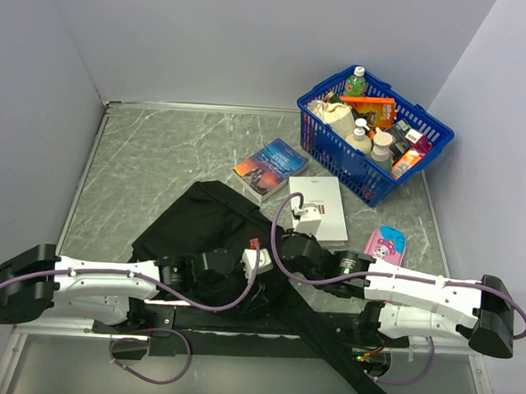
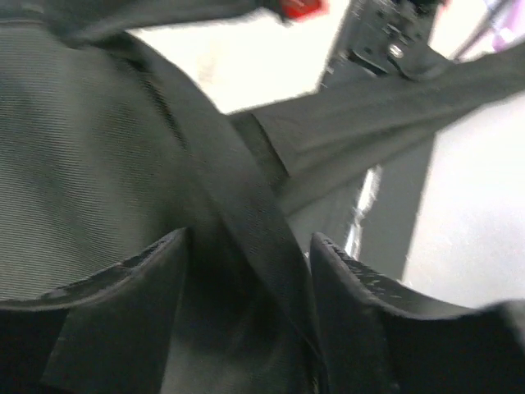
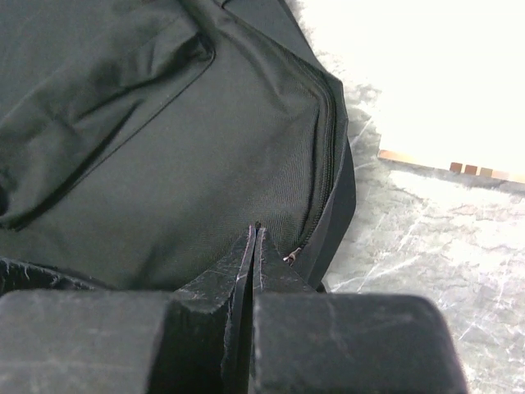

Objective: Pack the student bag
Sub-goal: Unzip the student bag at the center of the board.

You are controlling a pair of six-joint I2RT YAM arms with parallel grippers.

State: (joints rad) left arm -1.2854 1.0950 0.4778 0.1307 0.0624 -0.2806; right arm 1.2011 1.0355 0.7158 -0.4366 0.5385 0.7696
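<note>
The top camera hangs high behind the arm bases, facing forward and down. It takes in the whole worktop (image 1: 158, 155) to its far edge and both far corners. The left wrist camera is pushed in very close over the student bag (image 1: 212, 225), looking past the left gripper (image 2: 248, 240) at blurred black fabric. The right wrist camera sits low and near, facing along the right gripper (image 3: 256, 234), over one edge of the bag to the worktop beside it. All three share the bag.
</note>
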